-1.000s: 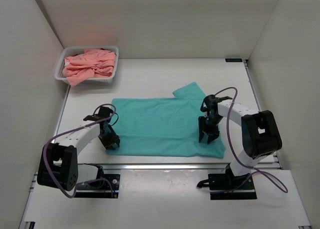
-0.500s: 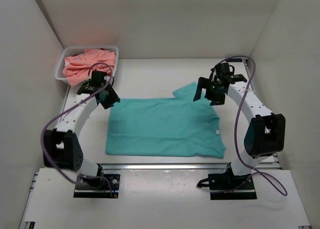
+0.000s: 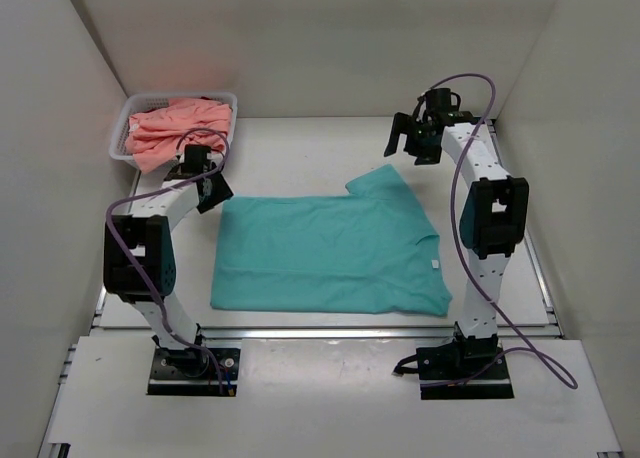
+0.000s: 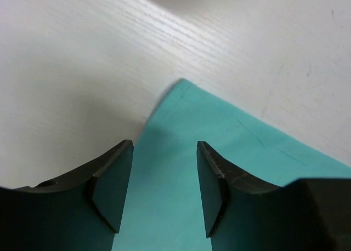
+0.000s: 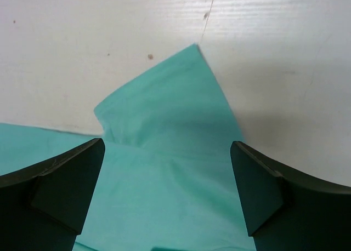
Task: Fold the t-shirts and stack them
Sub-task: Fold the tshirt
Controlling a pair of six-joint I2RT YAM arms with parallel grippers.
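Top external view: the teal-green t-shirt (image 3: 325,253) lies spread flat on the tabletop (image 3: 300,143), between its middle and its near edge. The small white neck label (image 3: 437,265) faces the right edge and one sleeve (image 3: 375,183) points toward the far edge. Laid out smooth like this, its corners and edges are all open to a grip, which is what a fold calls for. The salmon-pink t-shirts (image 3: 175,128) sit bunched in the white mesh basket (image 3: 122,143) at the far left corner, out of the way, presumably waiting their turn. The left arm (image 3: 165,200) reaches to the shirt's far left corner. The right arm (image 3: 468,163) stretches toward the far right, its jaws hanging above bare tabletop just beyond the sleeve.

Left wrist view: the left jaws stand partly open with nothing between them. Below the gap lies the pointed hem corner (image 4: 184,89) of the teal cloth, flat against the pale tabletop (image 4: 82,59). The jaws straddle that corner from above without touching it, so I judge the corner to be what this arm is lined up on.

Right wrist view: the right jaws are spread wide and hold nothing. Framed between them is the sleeve (image 5: 164,114), its tip lying flat on the tabletop (image 5: 285,59). A slight wrinkle shows where it joins the body. Such a wide opening suits dropping over a broad flap of cloth, and folding the sleeve inward looks like the likely next step.
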